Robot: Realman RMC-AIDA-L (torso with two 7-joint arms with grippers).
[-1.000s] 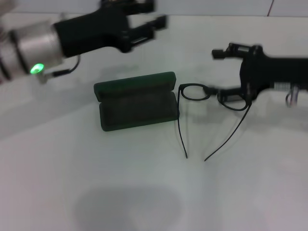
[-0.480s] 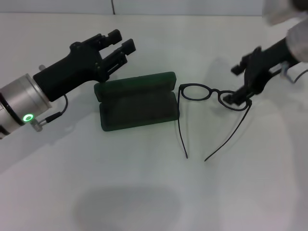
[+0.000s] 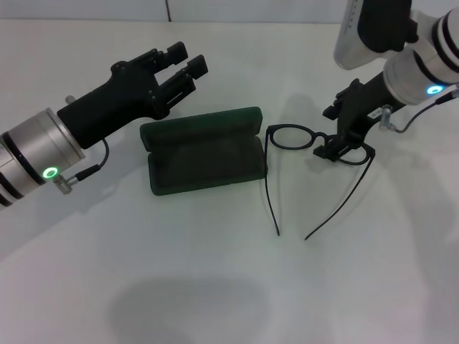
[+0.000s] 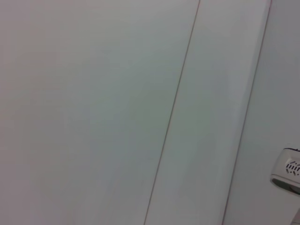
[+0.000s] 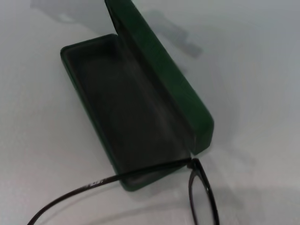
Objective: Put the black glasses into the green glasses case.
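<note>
Bright even light from above, soft blurred shadows on the white counter point(image 3: 215, 287), broad faint shadow near the front, mild softness throughout, no glare, left wrist view pale with thin dark seams.

White table point(image 3: 215, 287): open green glasses case point(image 3: 204, 154) beside black glasses point(image 3: 301, 137).

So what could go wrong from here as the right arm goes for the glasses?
The right gripper sits at the thin frame of the black glasses, near the bridge, so a pinch could slip or bend it. The long temple arms are unfolded and may snag the rim of the open green glasses case. The left gripper hovers behind the case.
</note>
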